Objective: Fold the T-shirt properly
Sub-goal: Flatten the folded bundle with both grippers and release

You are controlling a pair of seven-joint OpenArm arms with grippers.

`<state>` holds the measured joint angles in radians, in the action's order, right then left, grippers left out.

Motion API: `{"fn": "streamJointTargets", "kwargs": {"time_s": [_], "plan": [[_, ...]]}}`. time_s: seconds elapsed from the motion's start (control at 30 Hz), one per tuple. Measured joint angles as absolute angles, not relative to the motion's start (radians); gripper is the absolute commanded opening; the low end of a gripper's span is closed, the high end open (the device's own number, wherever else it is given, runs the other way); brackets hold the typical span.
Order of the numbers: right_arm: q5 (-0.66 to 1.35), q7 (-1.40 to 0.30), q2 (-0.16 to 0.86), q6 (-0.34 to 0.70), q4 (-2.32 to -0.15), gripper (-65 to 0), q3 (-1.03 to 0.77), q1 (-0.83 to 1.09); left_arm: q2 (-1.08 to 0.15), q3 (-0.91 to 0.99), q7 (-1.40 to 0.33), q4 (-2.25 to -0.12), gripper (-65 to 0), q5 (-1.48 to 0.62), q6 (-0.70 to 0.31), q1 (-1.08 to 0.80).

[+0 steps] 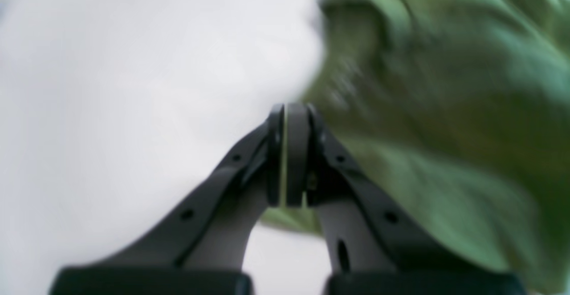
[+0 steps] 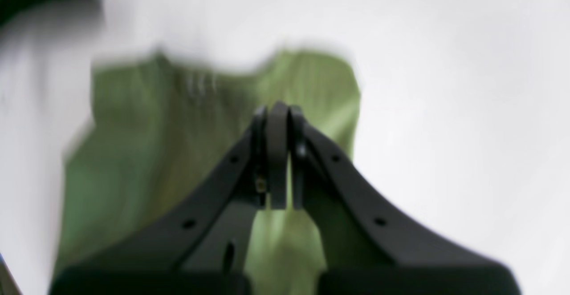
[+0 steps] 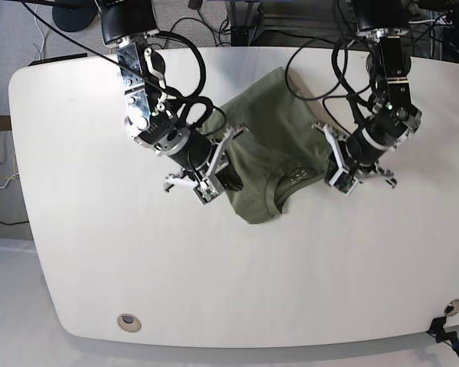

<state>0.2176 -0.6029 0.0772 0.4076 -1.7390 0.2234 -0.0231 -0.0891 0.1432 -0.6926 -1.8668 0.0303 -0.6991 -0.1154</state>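
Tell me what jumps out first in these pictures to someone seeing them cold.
The olive-green T-shirt hangs bunched over the middle of the white table, collar toward the near edge. A black arm flanks it on each side: the left gripper is shut at the shirt's shoulder on the base view's right, the right gripper shut on its edge at that view's left. Cables trail over the table's far side.

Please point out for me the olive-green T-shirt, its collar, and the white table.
olive-green cotton T-shirt [image 3: 268,122], base view, on the body cloth.
ribbed collar [image 3: 294,177], base view, on the neck band.
white table [image 3: 99,252], base view, on bare top.
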Motion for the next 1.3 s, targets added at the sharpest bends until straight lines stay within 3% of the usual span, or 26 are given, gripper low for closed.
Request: {"fn": "streamJointTargets", "kwargs": {"time_s": [0.17,0.43,0.6,0.73,1.03,1.13,1.3], "plan": [[0.155,-0.597,0.026,0.421,-1.531,-65.0,0.229,-0.120,-0.005,0.141,-0.690,-1.879,-65.0,0.027,-0.700,-0.239],[0.154,-0.399,0.029,0.414,-1.274,-65.0,0.224,-0.162,0.049,0.142,-0.678,-1.733,-65.0,0.027,-0.698,-0.280],[0.164,-0.366,0.073,0.418,-1.302,-65.0,0.219,-0.102,-0.007,0.139,-0.545,-1.579,-65.0,-0.006,-0.711,-0.191],[0.163,-0.361,0.104,0.411,-1.369,-65.0,0.218,-0.038,-0.067,0.139,-0.533,-1.505,-65.0,-0.017,-0.716,-0.111],[0.154,-0.376,0.110,0.419,-1.441,-65.0,0.189,0.017,-0.084,0.141,-0.575,-1.568,-65.0,0.027,-0.703,-0.116],[0.153,-0.298,0.113,0.398,-1.470,-65.0,0.120,0.013,-0.091,0.154,-0.476,-1.622,-65.0,0.038,-0.698,-0.137],[0.106,-0.176,0.110,0.388,-1.476,-65.0,0.056,-0.012,-0.089,0.177,-0.156,-1.638,-65.0,0.032,-0.486,-0.201]]}}
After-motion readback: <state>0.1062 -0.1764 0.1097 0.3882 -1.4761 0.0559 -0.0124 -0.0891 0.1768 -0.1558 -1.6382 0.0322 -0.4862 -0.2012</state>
